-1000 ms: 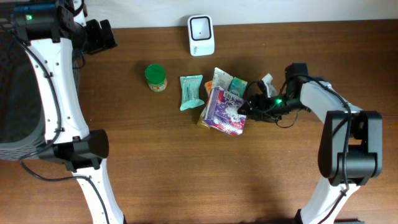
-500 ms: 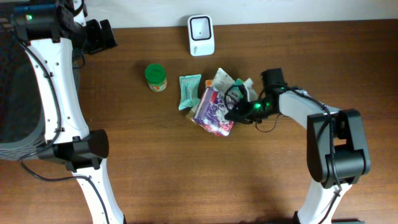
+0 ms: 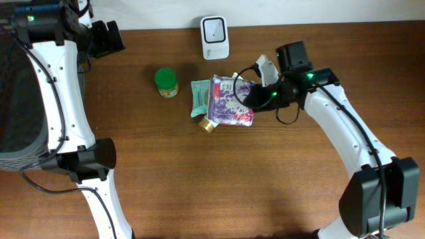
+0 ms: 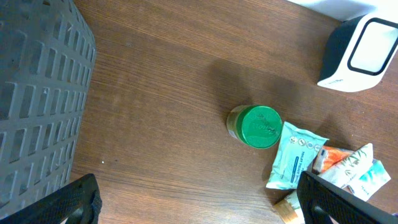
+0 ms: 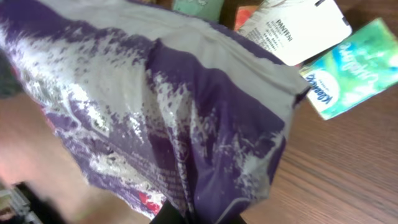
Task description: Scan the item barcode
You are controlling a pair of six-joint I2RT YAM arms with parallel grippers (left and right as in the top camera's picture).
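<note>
Two fingers of the right gripper (image 3: 257,99) are clamping tight on the purple bag (image 3: 229,106), holding it near the white scanner (image 3: 214,38). Their tips are being cut off in the wrist view, and the bag is hiding most of the pile beneath. One teal packet (image 3: 202,97), one green-lidded jar (image 3: 166,83), one white tube (image 5: 297,25) and one green tissue pack (image 5: 348,68) are showing. The left gripper (image 3: 106,38) is hanging spread wide, holding nothing, by the grey basket (image 3: 20,113). The brown wooden table (image 3: 199,186) is meeting a white wall (image 3: 299,10).
</note>
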